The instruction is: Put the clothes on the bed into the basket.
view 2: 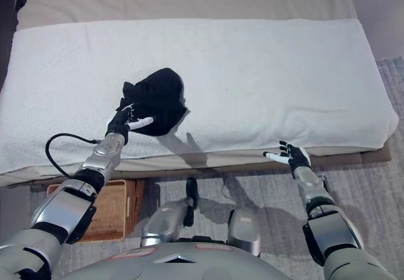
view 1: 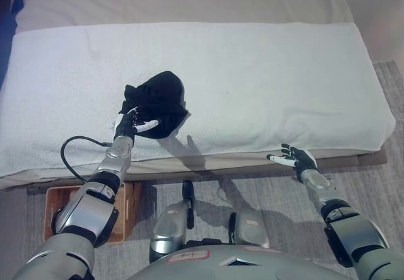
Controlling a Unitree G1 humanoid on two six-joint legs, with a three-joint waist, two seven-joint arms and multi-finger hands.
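A wide bed (view 1: 265,84) under a white cover fills most of the scene, with grey carpet (view 1: 252,192) along its near edge. A woven basket (view 2: 117,210) sits on the floor at the lower left, partly hidden by the left arm. A crumpled black garment (view 1: 158,100) lies on the cover near the bed's front edge. The left hand (view 1: 129,123) rests on the garment's near side, fingers spread open. The right hand (view 1: 295,159) hovers off the bed's front edge, fingers spread and holding nothing.
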